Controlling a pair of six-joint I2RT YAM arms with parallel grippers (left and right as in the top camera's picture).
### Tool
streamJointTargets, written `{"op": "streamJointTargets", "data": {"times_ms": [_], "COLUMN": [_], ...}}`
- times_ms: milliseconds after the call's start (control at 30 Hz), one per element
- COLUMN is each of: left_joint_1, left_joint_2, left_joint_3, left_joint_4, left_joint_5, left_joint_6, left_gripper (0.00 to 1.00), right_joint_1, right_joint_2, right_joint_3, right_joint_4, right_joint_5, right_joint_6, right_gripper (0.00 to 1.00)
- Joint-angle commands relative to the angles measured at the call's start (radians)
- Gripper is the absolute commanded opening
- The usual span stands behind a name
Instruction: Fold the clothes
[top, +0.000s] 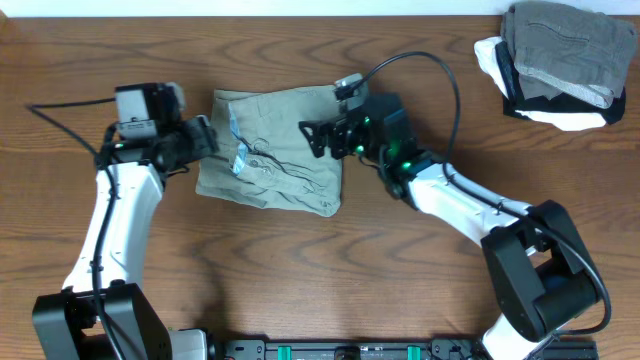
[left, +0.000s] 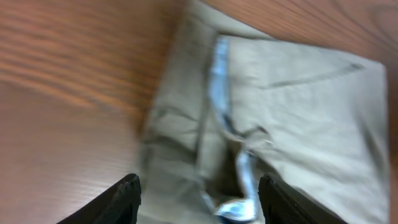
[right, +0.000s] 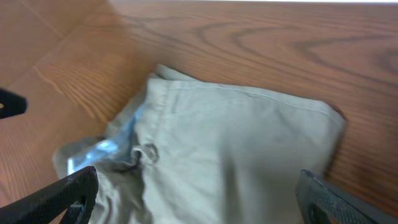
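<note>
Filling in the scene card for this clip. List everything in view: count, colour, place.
shorts: one, pale khaki-green, partly folded, table centre, between the two grippers; a pale blue strip shows near the left edge
folded garments: one pile, grey on top, white and black beneath, far right corner of the table
table: one, brown wood grain, under everything
cables: two, black, one trailing from each arm
left arm: one, white and black, left side
right arm: one, white and black, right side
left gripper: black fingers, open, at the shorts' left edge
right gripper: black fingers, open, over the shorts' right part
</note>
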Motion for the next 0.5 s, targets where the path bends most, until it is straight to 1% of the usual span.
{"op": "streamJointTargets", "data": {"times_ms": [0, 100, 233, 467], "left_joint_1": [-0.044, -0.071, -0.092, -0.098], "left_joint_2": [0.034, 0.077, 0.143, 0.230], "left_joint_3": [-0.003, -0.003, -0.003, -0.003], "left_joint_4": [0.004, 0.019, 0.060, 0.069], "left_joint_5": [0.051, 0.059, 0.136, 0.140], "left_joint_6": [0.071, 0.075, 0.082, 0.082], "left_gripper": [0.63, 0.63, 0.63, 0.63], "right_joint_1": [-0.045, -0.065, -0.066, -0.066], "right_joint_2": [-0.028, -0.028, -0.028, -0.028], "right_joint_3": [0.008, 0.008, 0.008, 0.008], "right_joint_4": [-0.009, -0.014, -0.026, -0.028], "right_joint_5": [-0.095, -0.141, -0.144, -0.143], "right_joint_6": [-0.001, -0.002, -0.013, -0.013], "right_gripper": [0.99, 0.99, 0.96, 0.96]}}
